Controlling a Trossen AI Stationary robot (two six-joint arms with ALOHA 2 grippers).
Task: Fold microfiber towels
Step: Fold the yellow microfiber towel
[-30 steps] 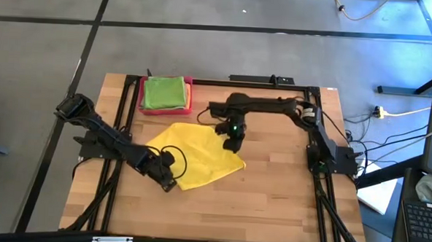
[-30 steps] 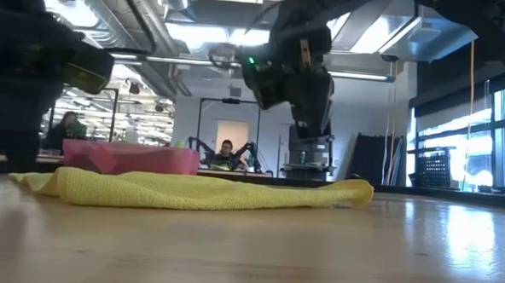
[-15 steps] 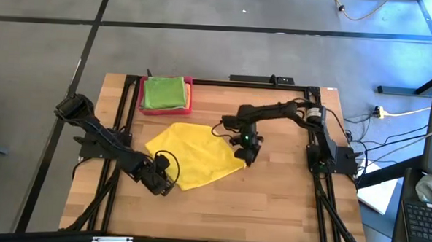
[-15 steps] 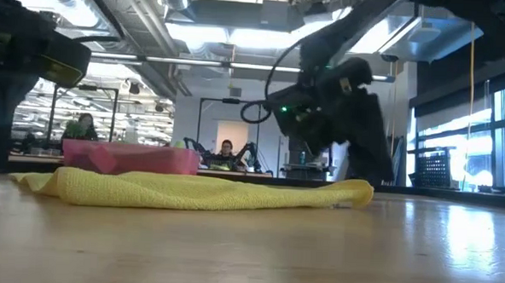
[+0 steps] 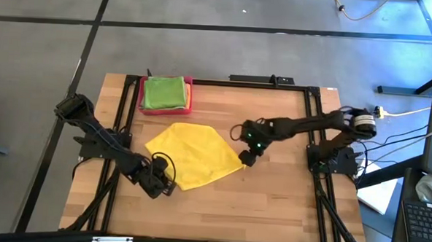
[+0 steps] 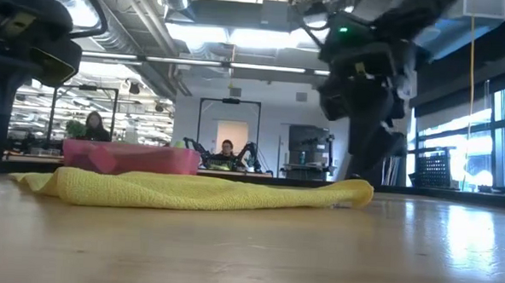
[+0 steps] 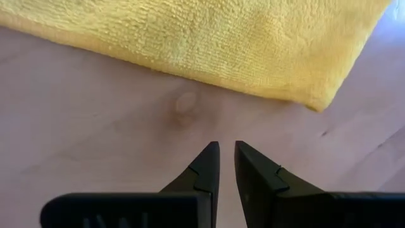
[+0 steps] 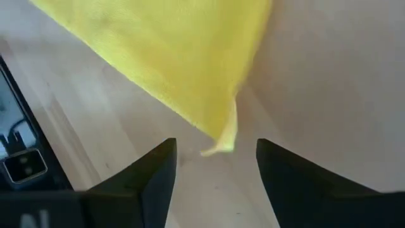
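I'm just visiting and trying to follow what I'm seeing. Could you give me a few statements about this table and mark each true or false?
1. The yellow towel lies on the wooden table. True.
2. The right gripper grips the towel. False: its jaws are open at the towel's corner, holding nothing.
3. A green towel sits in the pink-red tray. True.
4. The left gripper holds the yellow towel up. False: it sits just off the towel's edge, nearly closed and empty.

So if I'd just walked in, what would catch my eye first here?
Probably the yellow towel, folded and lying mid-table. A dark arm flanks it on each side: the right gripper open at its right corner, the left gripper nearly shut by its near edge, neither holding it. Behind sits a pink tray with a folded green towel on top.
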